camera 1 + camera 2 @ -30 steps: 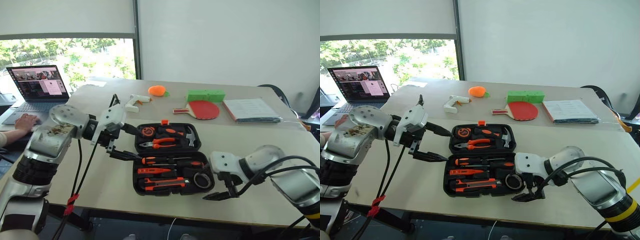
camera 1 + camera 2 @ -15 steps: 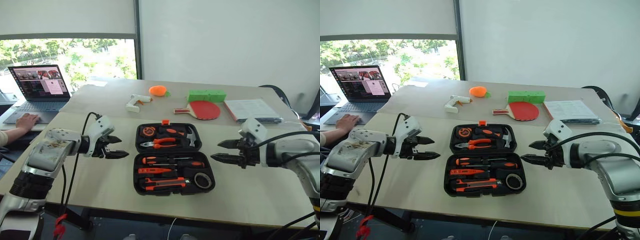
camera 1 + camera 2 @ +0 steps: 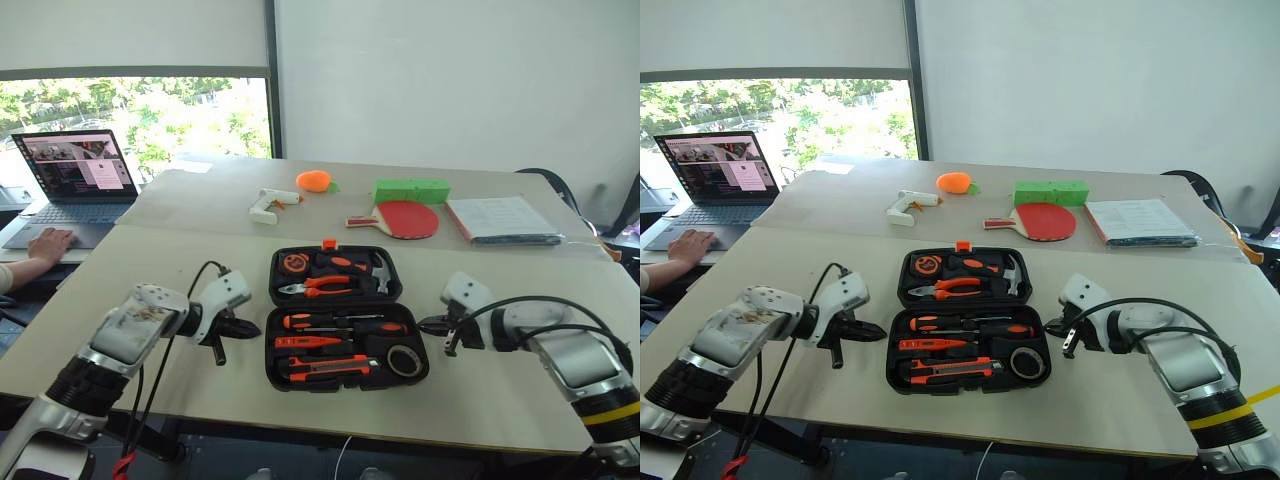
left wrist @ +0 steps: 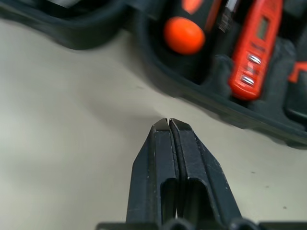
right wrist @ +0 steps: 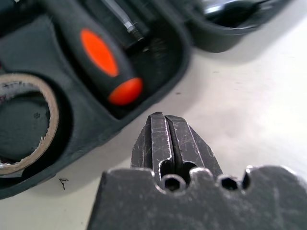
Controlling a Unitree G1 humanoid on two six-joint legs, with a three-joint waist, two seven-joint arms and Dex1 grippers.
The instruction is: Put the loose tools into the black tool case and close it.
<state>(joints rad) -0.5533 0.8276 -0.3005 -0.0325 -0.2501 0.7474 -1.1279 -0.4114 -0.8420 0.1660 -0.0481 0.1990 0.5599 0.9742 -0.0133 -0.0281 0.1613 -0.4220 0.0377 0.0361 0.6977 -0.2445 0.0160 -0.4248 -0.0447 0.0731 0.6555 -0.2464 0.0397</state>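
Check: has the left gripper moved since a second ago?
Yes. The left gripper has dropped from above the case rim to table level beside the case's left edge, and its fingers have shut.

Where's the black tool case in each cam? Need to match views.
Left eye: black moulded plastic tool case, open, centre of the table, between both grippers.
Right eye: same spot, slightly left of centre.
Left wrist: its edge just past the left gripper.
Right wrist: its edge just past the right gripper.
Shared landmark: the black-and-orange screwdrivers; each wrist view shows one orange handle end.
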